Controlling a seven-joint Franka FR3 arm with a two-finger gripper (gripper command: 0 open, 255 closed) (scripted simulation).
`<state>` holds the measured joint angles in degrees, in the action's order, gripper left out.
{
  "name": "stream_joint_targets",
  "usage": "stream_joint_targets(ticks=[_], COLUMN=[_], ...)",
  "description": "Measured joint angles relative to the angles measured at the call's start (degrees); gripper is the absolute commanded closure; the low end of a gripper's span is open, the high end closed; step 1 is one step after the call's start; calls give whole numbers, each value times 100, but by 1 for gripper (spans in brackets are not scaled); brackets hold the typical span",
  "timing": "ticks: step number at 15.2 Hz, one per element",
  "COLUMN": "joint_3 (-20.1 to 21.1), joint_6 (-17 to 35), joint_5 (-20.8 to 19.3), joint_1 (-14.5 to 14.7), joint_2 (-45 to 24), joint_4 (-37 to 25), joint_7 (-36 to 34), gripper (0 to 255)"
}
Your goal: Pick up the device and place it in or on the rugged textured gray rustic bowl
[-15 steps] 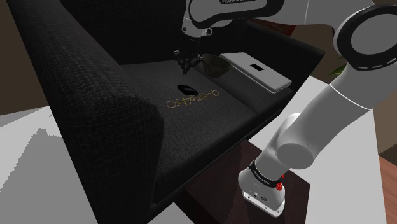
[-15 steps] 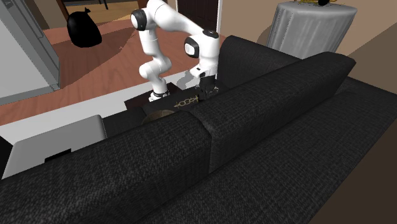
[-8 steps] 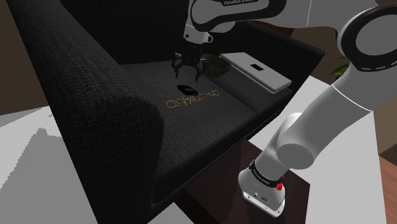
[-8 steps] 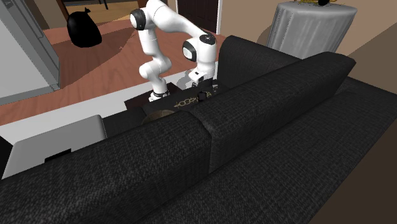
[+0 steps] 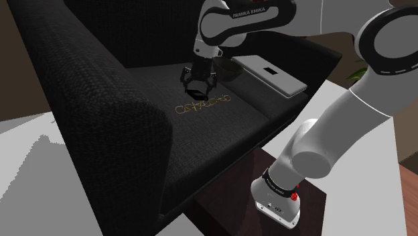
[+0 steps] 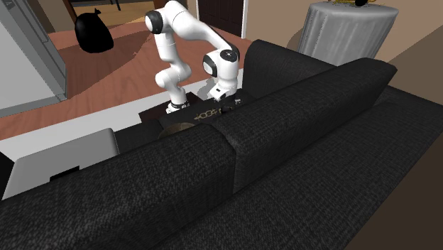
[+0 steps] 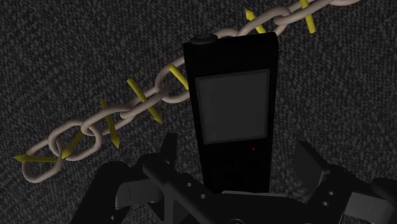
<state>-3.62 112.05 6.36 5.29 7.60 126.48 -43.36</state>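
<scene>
The device [image 7: 232,108] is a slim black handset with a grey screen, lying flat on the dark sofa seat [image 5: 154,100]. My gripper [image 7: 236,151] is open and low over it, one finger [image 7: 167,151] on each side of its near end, not clasping it. From the shoulder view the gripper [image 5: 197,83] hangs straight down and covers the device. The dark rough bowl [image 5: 230,70] stands on the seat just past the gripper, partly behind the arm. It also shows as a brownish rim [image 6: 174,130] in the second exterior view.
A pale chain with yellow spikes [image 7: 121,124] lies against the device's far end, on the seat [image 5: 203,105]. A closed grey laptop [image 5: 271,75] rests beyond the bowl. The sofa's backrest [image 6: 284,142] hides most of the seat in the second exterior view.
The fingers are still open. The hand has moved down onto the device.
</scene>
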Motion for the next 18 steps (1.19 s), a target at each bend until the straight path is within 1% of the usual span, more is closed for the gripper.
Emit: stream_joint_targets(ticks=[2, 7, 8, 18], joint_3=[6, 5, 5, 6], joint_6=[104, 133, 133, 134], joint_5=[9, 11, 11, 11], joint_1=[6, 5, 5, 6], joint_2=[-14, -15, -15, -15], joint_4=[90, 116, 116, 115], joint_7=[3, 8, 8, 9], gripper=[0, 0, 255, 255])
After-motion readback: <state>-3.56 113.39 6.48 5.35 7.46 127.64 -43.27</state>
